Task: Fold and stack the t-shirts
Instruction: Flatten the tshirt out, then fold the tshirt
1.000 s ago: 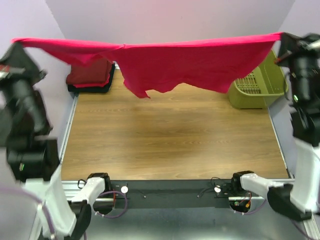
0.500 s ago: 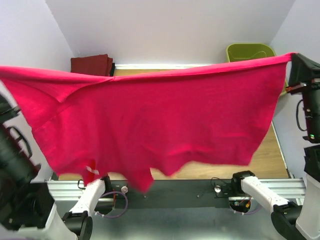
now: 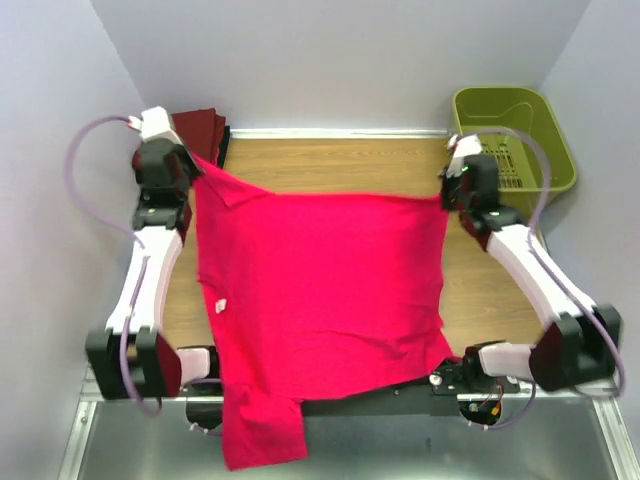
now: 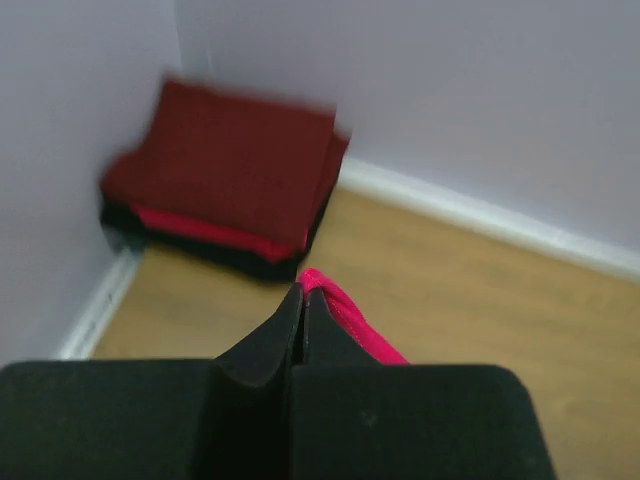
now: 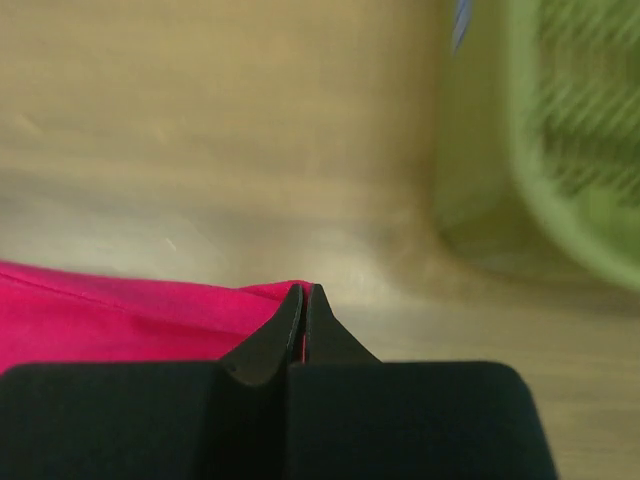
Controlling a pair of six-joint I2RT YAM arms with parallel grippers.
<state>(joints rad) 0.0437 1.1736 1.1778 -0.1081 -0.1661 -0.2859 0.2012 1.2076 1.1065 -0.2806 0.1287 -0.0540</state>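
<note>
The bright pink-red t-shirt (image 3: pixel 320 290) hangs spread out above the wooden table, its near end hanging over the front edge. My left gripper (image 3: pixel 197 170) is shut on its far left corner (image 4: pixel 335 305). My right gripper (image 3: pixel 447 192) is shut on its far right corner (image 5: pixel 200 305). A stack of folded t-shirts (image 3: pixel 198 130) sits in the far left corner; in the left wrist view it shows dark maroon (image 4: pixel 240 160) on top, then red, then black.
The olive-green plastic basket (image 3: pixel 515 135) stands at the far right, close behind my right gripper, and shows in the right wrist view (image 5: pixel 560 130). Walls close in the table at the back and both sides.
Both arms have swung the pink-red t-shirt from high in the air down and forward. It now hangs spread out above the table, with both grippers still in the air at its far corners.
</note>
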